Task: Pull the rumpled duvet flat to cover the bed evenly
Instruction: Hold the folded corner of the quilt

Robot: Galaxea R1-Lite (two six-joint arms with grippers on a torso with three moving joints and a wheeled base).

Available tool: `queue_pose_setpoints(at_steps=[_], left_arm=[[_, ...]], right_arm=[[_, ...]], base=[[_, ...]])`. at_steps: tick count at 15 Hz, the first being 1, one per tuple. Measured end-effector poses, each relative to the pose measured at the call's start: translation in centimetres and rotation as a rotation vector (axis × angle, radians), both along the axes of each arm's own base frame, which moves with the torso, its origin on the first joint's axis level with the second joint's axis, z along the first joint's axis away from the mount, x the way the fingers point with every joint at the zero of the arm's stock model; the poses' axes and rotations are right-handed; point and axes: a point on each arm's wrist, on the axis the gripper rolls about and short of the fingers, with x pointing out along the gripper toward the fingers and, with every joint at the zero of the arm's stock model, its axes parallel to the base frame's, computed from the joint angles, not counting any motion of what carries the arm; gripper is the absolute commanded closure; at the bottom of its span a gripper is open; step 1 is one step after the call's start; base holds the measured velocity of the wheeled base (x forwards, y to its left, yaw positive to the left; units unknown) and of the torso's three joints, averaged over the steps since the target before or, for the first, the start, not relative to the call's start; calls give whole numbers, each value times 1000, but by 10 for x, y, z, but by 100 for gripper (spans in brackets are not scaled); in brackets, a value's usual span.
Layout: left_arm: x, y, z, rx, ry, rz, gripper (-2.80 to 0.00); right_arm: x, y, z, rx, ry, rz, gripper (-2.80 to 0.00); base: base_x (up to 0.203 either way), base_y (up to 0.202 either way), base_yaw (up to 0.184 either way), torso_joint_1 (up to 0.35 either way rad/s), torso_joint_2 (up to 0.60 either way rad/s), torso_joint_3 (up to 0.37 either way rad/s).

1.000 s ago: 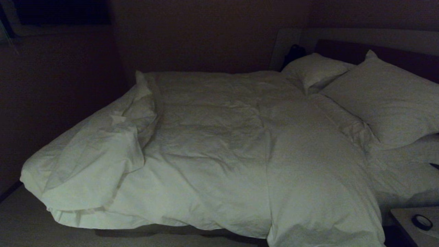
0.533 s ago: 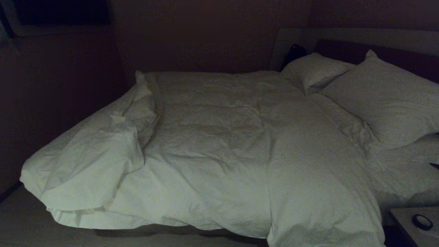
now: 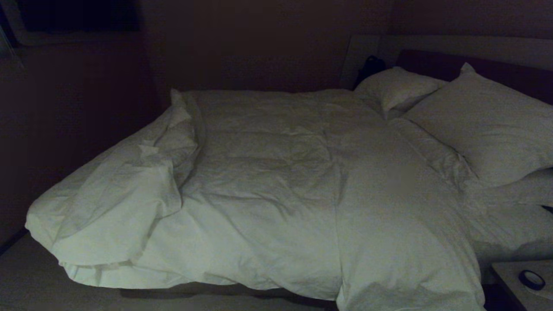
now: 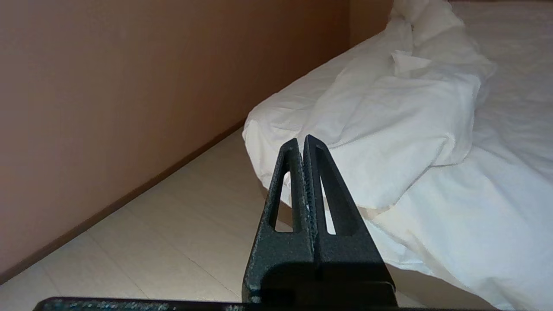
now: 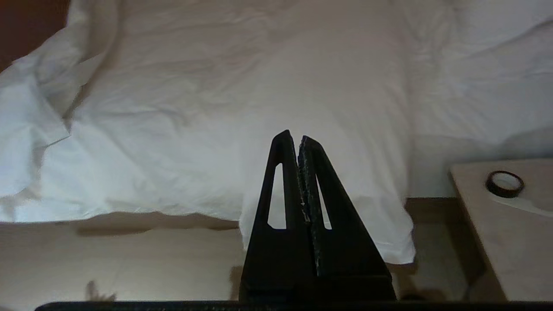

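Duvet (image 3: 276,194) lies across the bed (image 3: 458,60), mostly spread but creased. At the foot corner nearest the wall, a section is folded back onto itself in a rumpled heap (image 3: 125,203). Near side edge hangs over the bed's side; one flap (image 5: 367,216) drops lower toward the floor (image 4: 173,242) by the head end.

Two pillows (image 3: 484,125) at the head end, against the dark headboard.

Left gripper (image 4: 301,142): fingers fully closed, holding nothing, hanging off the bed, pointing at the folded-back foot corner, not touching cloth.

Right gripper (image 5: 293,137): fingers closed, empty, off the near side edge, facing the hanging flap, clear of it.

Neither arm visible in head view.

Nightstand tabletop (image 5: 497,233) beside the head end carries a dark ring (image 5: 504,183), probably a tape roll, hard to tell in this light.
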Motion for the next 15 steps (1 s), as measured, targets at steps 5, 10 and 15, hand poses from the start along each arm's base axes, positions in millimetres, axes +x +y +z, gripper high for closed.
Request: queue_pose_setpoints(at_steps=[5, 10, 15], left_arm=[[-4, -6, -40, 17, -7, -286, 0], [-3, -9, -58, 5, -12, -438, 0], [4, -11, -80, -17, 63, -538, 0]], right_arm=[[-5, 6, -10, -10, -11, -176, 0], [-21, 7, -19, -6, -88, -160, 0], [-43, 7, -25, -70, -267, -181, 0]], base=[[0, 0, 0, 0, 0, 0], [0, 0, 0, 0, 0, 0], [0, 0, 0, 0, 0, 0]])
